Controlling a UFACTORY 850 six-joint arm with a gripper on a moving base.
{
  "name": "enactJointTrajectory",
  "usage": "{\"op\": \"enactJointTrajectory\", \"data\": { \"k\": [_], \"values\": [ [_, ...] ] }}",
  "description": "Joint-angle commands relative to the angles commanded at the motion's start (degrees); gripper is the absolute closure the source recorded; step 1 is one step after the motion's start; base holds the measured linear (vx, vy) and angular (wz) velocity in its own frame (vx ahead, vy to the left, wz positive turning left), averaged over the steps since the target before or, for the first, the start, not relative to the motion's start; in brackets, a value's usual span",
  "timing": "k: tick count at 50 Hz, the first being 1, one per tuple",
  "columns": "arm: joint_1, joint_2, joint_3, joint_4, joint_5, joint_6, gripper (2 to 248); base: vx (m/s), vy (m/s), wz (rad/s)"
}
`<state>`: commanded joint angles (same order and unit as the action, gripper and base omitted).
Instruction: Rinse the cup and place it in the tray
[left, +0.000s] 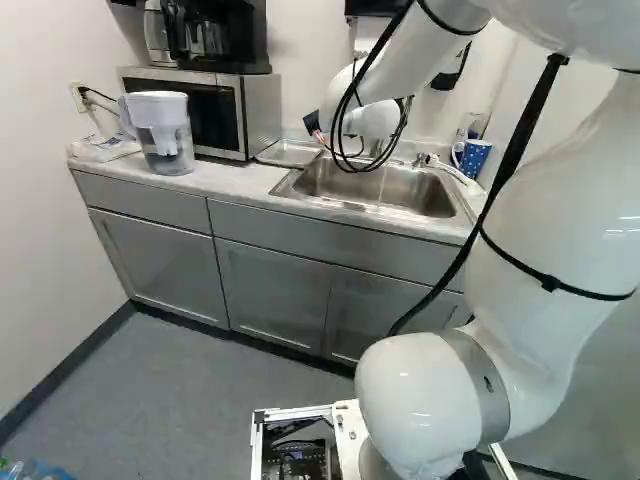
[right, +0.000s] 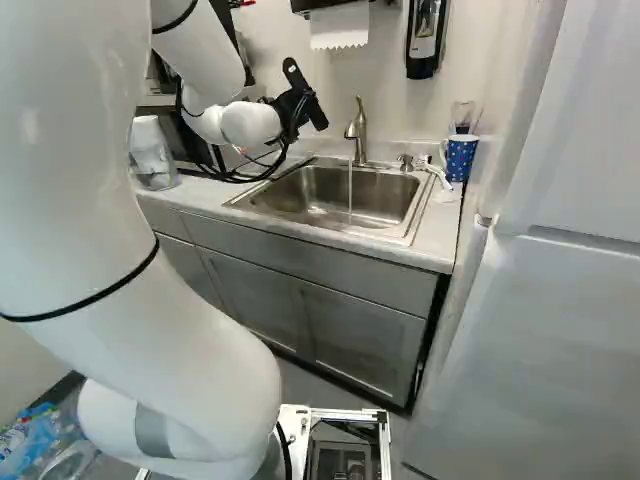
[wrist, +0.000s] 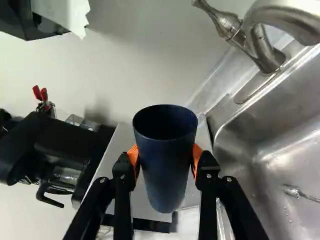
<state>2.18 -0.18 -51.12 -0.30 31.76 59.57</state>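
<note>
Cup (wrist: 166, 165) gripped by fingers (wrist: 123, 187), tap (right: 359, 130) seemingly running

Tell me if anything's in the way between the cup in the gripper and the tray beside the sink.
Nothing visible does. The gripper holds the cup apart from the faucet, and the tray lies between the sink and the microwave. The cup does hide whatever is directly behind it in the wrist view.

One cup (wrist: 166, 172), one mug (right: 460, 158), one pitcher (left: 163, 130), one sink (right: 305, 188)
</note>
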Motion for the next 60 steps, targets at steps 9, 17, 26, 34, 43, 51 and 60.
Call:
{"op": "enactJointTrajectory", "data": {
  "k": [9,17,26,34,43,51,60],
  "values": [
    [0.0,0.0,0.0,0.0,0.0,-5.4,128,0.0,0.0,0.0],
    [0.0,0.0,0.0,0.0,0.0,-10.2,128,0.0,0.0,0.0],
    [0.0,0.0,0.0,0.0,0.0,-15.7,128,0.0,0.0,0.0],
    [0.0,0.0,0.0,0.0,0.0,-20.5,128,0.0,0.0,0.0],
    [0.0,0.0,0.0,0.0,0.0,-25.9,128,0.0,0.0,0.0],
    [0.0,0.0,0.0,0.0,0.0,-30.7,128,0.0,0.0,0.0],
    [0.0,0.0,0.0,0.0,0.0,-36.1,128,0.0,0.0,0.0]
  ]
}}
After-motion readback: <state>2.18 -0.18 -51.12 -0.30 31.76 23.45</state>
